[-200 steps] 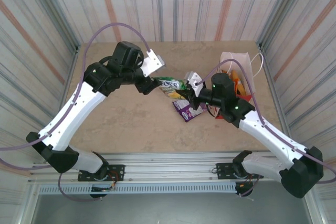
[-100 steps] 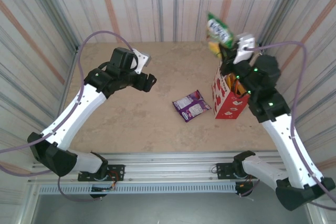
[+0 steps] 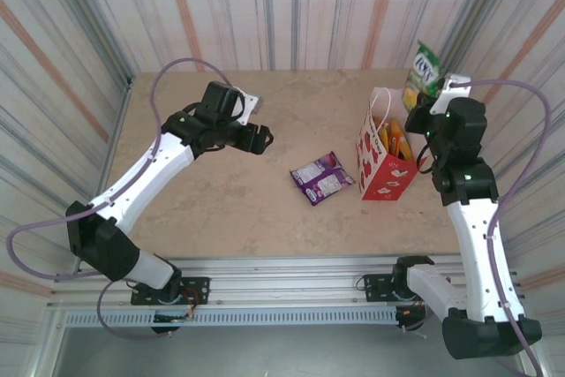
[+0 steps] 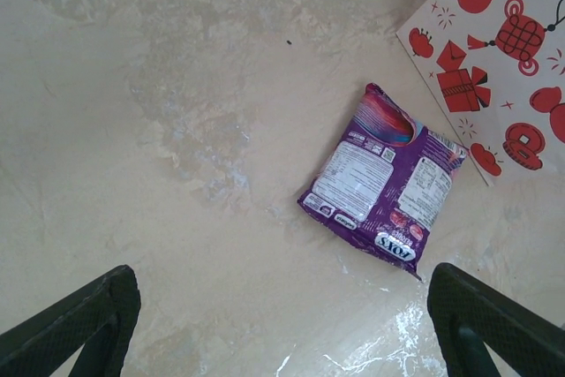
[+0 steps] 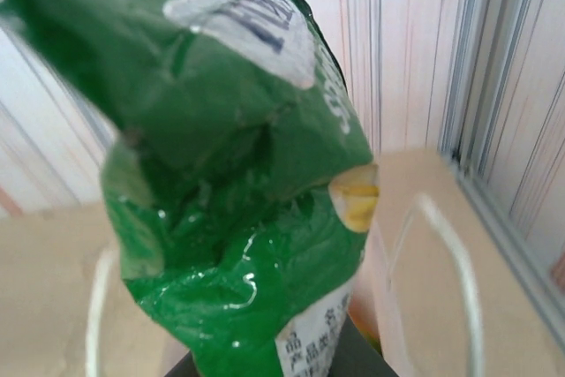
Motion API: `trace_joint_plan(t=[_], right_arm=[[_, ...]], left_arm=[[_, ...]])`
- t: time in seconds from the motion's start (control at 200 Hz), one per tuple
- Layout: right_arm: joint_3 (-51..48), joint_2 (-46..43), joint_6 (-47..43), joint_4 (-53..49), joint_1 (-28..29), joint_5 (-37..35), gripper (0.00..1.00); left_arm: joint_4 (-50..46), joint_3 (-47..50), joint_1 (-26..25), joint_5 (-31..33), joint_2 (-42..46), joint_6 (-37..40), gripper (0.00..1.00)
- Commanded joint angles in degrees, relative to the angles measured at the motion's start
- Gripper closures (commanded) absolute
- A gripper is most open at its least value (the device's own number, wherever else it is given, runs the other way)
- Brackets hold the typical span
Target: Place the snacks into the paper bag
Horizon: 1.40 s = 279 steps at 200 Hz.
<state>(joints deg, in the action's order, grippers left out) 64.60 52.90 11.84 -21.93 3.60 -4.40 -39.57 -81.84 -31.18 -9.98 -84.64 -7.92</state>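
Far left: left gripper [image 3: 256, 136] above bare table [image 3: 221, 209], fingers spread wide, pinching nothing. Next to the right, flat on the table and a little nearer the bases: purple packet [image 3: 322, 177], glossy, back panel up with white print blocks, slightly longer on the diagonal running near-left to far-right. From the left wrist, lying ahead and to the right of the open fingers, well clear of both, close beside the paper bag [image 3: 378, 178] though seemingly not touching. Nearer the left arm than the right, so likely work for that side. Further right: paper bag upright, red wall with white marks, white top, mouth open, orange and yellow packets [image 3: 397, 140] already standing inside. Rightmost: right gripper [image 3: 425, 99] pressed together on one end of a green packet [image 3: 426, 66], lifted high, just beyond the bag's far right corner. From the right wrist, crumpled shiny green foil up close, white cord handles [image 5: 459, 280] ahead, one to each side. Coming move, by judgement: leftward and nearer over the mouth, then down, long axis kept upright between the handles.
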Motion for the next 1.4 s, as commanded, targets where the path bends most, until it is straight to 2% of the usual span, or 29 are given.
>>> trace_joint_plan(t=[0.0,0.296,0.351,0.441,0.501,0.782,0.937,1.022,1.092,1.197,1.393], right_arm=[[-2.53,-1.01,2.19,0.78,-0.47,2.67,0.88],[-6.55,-0.93,0.94,2.04,-1.01,2.46,0.83],[-6.38,-0.96,0.73,1.88,-1.26,2.71,0.73],[-5.41,-1.52,0.57,0.49,-1.75,3.94,0.51],[-4.61,-2.24,0.54,-0.91,-1.71,4.27,0.45],[-2.27,-6.82,0.56,-7.23,-1.74,7.62,0.46],[-1.52,-9.90,3.06,-12.66,-1.67,15.12,0.47],[-3.56,-12.45,4.62,-14.21,-1.46,22.14,0.48],[-5.60,-14.85,6.58,-14.95,-0.69,25.15,0.49],[-8.68,-18.16,8.83,-15.07,1.08,26.38,0.50],[-11.64,-21.69,9.94,-14.96,4.73,24.23,0.50]], left_arm=[[1.16,0.28,-0.08,-2.25,-0.95,-2.47,0.12],[4.30,2.67,-0.11,-5.64,-1.31,-6.70,0.13],[4.35,2.76,-0.11,-5.73,-1.45,-6.99,0.13],[4.66,2.99,-0.04,-6.37,-1.62,-7.66,0.13],[4.89,3.29,-0.10,-6.96,-1.80,-8.21,0.13],[7.79,6.02,-0.03,-11.63,-3.08,-13.44,0.17],[16.43,13.33,-0.12,-16.43,-2.74,-23.48,0.25],[23.61,18.67,-0.34,-16.70,-2.64,-29.75,0.31],[28.88,22.71,-0.52,-16.57,-3.26,-34.56,0.33],[33.69,25.54,-1.10,-15.81,-5.62,-39.47,0.37],[41.61,26.87,-3.70,-15.55,-12.37,-48.25,0.43]])
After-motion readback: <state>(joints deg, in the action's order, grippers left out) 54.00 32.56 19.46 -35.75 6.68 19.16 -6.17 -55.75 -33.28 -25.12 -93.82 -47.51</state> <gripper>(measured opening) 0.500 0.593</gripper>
